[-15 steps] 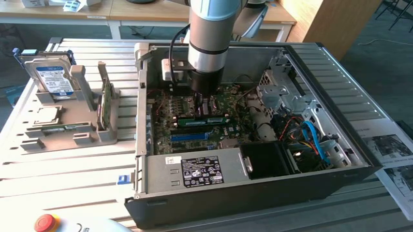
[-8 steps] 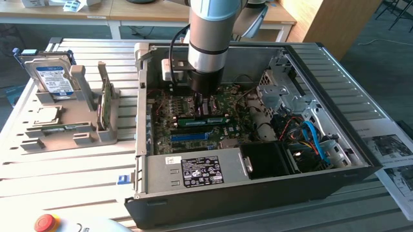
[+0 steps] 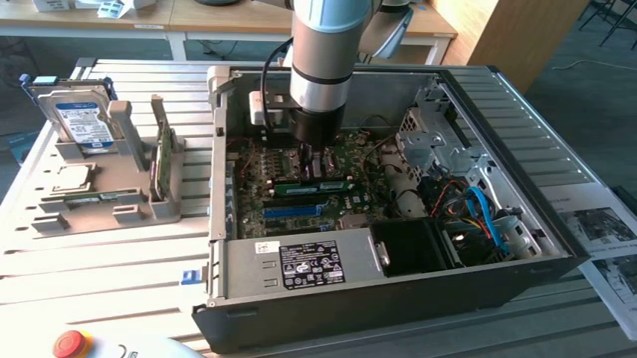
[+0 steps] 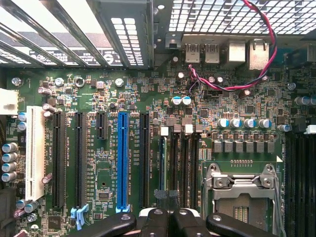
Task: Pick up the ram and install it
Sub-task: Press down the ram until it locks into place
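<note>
Reaching arm: the arm [image 3: 321, 67] drops almost straight down from the far edge of the worktop [image 3: 100, 268] into the open computer case [image 3: 298, 313], its wrist vertical over the motherboard [image 4: 98, 148].
Gripper: I see the gripper [image 3: 316, 160] low over the board near the case's far wall. In the wrist view its tips [image 4: 168, 215] are clenched together directly above the black memory slots.
Grasp: I cannot tell whether anything is pinched between the tips.
Ram: the ram [image 3: 316, 186] looks to stand on edge in the board just in front of the gripper. In the wrist view a thin edge-on strip [image 4: 164, 163] runs beneath the closed tips.
Left edge of worktop: one grey holder [image 3: 60, 220] carrying one hard drive [image 3: 82, 119], one CPU [image 3: 68, 177] and, as far as I can make out, two spare green sticks, one upright [image 3: 162, 164] and one lying flat [image 3: 95, 198].
Near left corner: one red button [image 3: 70, 343].
Board slots: one white slot [image 4: 34, 153], one blue slot [image 4: 122, 158].
Right edge of worktop: printed sheets [image 3: 607, 239] beside the case.
</note>
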